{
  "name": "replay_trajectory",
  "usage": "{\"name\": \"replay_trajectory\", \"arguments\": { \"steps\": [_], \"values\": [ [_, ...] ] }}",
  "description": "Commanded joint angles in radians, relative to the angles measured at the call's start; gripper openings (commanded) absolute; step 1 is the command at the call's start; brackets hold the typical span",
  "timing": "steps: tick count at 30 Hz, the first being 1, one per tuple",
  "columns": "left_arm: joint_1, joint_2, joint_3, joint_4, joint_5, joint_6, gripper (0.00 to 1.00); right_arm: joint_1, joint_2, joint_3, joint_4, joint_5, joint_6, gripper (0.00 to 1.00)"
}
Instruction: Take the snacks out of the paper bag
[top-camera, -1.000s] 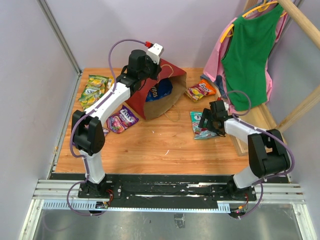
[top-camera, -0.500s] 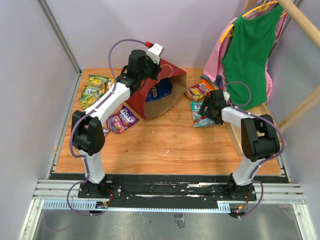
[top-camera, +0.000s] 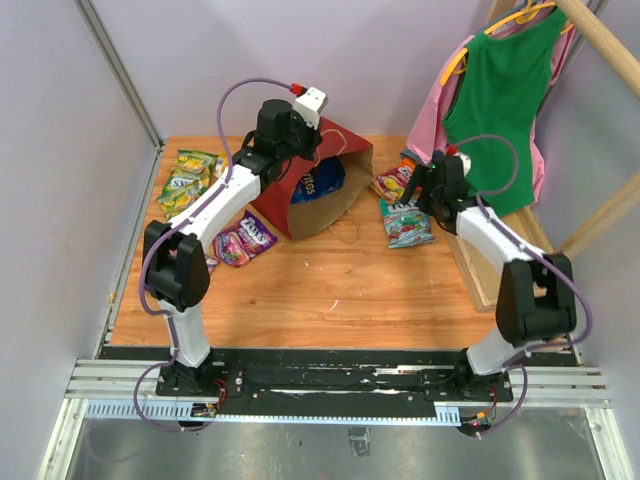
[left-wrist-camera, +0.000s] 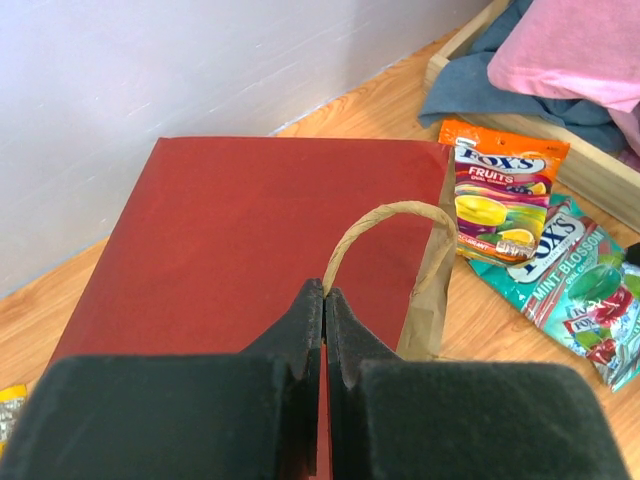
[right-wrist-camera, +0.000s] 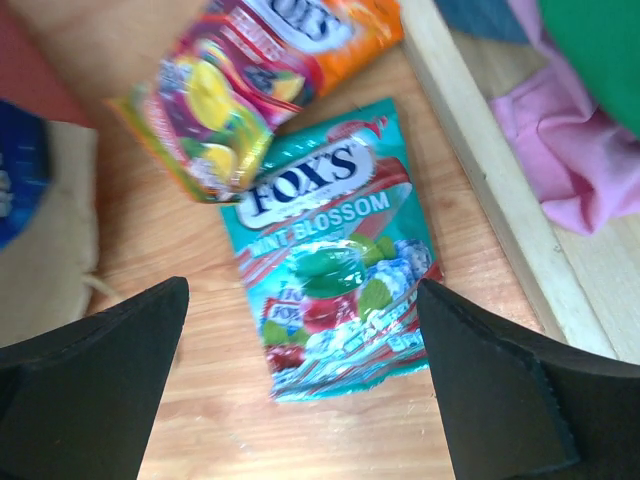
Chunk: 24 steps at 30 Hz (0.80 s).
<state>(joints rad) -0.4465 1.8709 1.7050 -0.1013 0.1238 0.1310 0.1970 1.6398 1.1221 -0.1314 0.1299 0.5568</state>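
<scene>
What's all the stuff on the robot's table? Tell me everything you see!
paper bag: one, red, on its side, mid-table
chip bag: one, blue, inside the paper bag
green-yellow packets: about three, overlapping, table's far left
purple packet: one, left of the paper bag, nearer the arms
orange packet: one, right of the paper bag
teal packet: one, beside the orange packet
clothes: green and pink, hanging far right
table: one, wooden
left gripper: shut on the paper bag's twine handle
right gripper: open, above the teal packet
</scene>
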Motion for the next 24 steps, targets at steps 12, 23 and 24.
{"name": "replay_trajectory", "arguments": {
  "steps": [12,23,24],
  "values": [
    [0.009,-0.019,0.033,-0.014,-0.042,0.001,0.01,0.195,-0.142,-0.007,0.179,-0.23,-0.122,0.93],
    [0.011,-0.011,0.059,-0.04,-0.025,-0.012,0.01,0.269,0.065,0.075,0.281,-0.334,-0.008,0.81],
    [0.011,-0.01,0.06,-0.042,-0.026,-0.012,0.01,0.277,0.085,0.094,0.29,-0.342,-0.005,0.81]
  ]
}}
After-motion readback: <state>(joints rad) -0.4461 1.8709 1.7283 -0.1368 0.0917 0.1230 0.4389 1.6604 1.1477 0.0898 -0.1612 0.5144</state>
